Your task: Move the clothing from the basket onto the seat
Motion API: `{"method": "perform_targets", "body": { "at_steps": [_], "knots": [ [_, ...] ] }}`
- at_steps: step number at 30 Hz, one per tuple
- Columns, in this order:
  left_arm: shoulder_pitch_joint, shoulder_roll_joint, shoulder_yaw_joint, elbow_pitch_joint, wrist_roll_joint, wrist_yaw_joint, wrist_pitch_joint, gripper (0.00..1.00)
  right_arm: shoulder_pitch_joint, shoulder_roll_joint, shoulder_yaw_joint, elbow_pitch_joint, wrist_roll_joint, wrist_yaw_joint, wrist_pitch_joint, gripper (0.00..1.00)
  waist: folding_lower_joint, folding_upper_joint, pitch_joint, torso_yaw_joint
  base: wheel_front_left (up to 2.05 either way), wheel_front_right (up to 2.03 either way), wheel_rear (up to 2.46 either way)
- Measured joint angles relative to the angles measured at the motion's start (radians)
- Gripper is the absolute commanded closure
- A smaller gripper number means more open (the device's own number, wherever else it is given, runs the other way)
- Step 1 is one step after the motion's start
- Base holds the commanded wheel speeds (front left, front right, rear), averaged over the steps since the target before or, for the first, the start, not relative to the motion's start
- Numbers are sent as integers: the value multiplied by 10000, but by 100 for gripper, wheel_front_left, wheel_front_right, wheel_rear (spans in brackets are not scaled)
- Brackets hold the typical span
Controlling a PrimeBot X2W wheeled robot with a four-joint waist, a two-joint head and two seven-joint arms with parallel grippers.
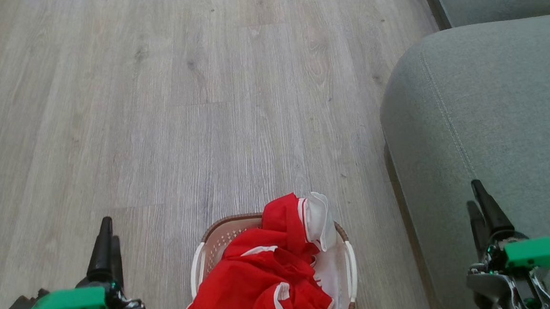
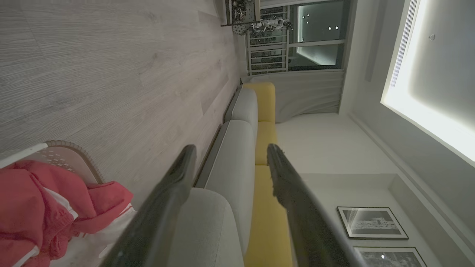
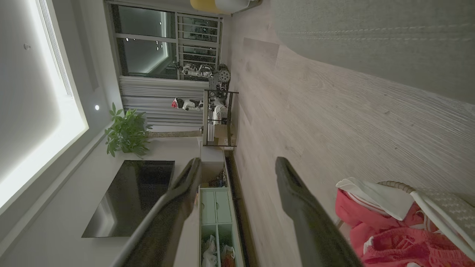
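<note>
Our left claw (image 2: pixel 231 150) and right claw (image 3: pixel 239 161) stood wide open, empty. The clothing (image 1: pixel 259 279) filled the basket (image 1: pixel 222 227) between them; the seat (image 1: pixel 492 112) lay beside the right claw.

Floor (image 1: pixel 205 106): grey wood-look planks. Window (image 3: pixel 144 48), dark panes, pale curtain (image 3: pixel 159 100) adj. Potted plant (image 3: pixel 128 135) nr black wall panel (image 3: pixel 130 196). Framed pics (image 2: pixel 371 222) x2 on white wall (image 2: pixel 334 148). Lit ceiling recess (image 2: pixel 426 107).

The clothing (image 1: pixel 259 279) lies in the basket (image 1: pixel 219 241), the seat (image 1: pixel 482 113) to its right
</note>
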Motion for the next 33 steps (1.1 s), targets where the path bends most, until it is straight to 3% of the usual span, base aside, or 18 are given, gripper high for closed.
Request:
{"method": "perform_targets", "body": {
  "at_steps": [15,33],
  "knots": [
    [-197,2,-345,-497,2982,104,-393,0,-49,-389,443,-723,-2213,0,-447,0,0,0,49,17,0,0,0],
    [-198,17,-966,-878,6324,717,-878,0,-94,-719,815,-986,-5434,0,-943,0,0,0,41,46,0,0,0]
  ]
}}
